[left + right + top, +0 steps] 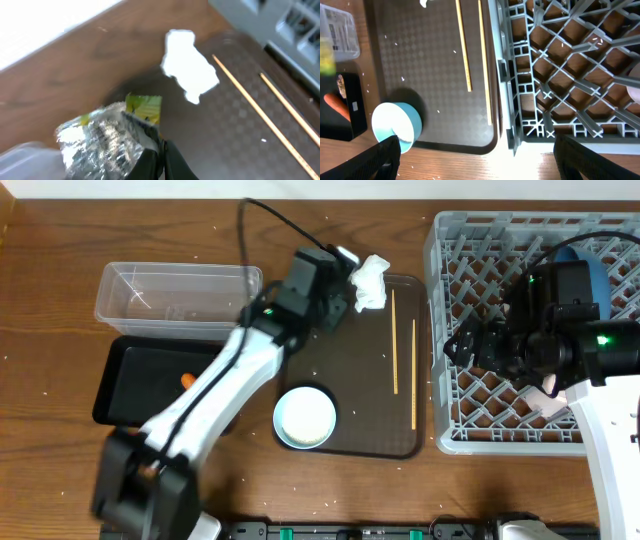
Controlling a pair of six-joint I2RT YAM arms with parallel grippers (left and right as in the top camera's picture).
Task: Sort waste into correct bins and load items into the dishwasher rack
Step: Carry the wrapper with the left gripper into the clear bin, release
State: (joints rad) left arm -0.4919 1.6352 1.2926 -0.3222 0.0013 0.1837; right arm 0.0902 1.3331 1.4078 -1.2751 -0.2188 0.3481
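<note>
Bins sit farthest left on the bench [60, 240]: the clear tub [130, 305] behind, and the black tray [130, 385] in front with the orange carrot [187, 380] in it. Next comes the left gripper [161, 150], pressed together on an edge of the yellow-green wrapper [107, 132] above the far left corner of the brown serving tray [360, 395]. The crumpled tissue [370, 283] lies just beside it. On the serving tray rest the white bowl [305, 417] and two chopsticks [394, 340]. Farthest right, the right gripper [460, 348] hangs spread wide and empty over the left edge of the dishwasher rack [450, 240]. The hold on the wrapper looks thin, so the slick foil could slip out on the way to a bin. The arm's swing could also drag the tissue along.
</note>
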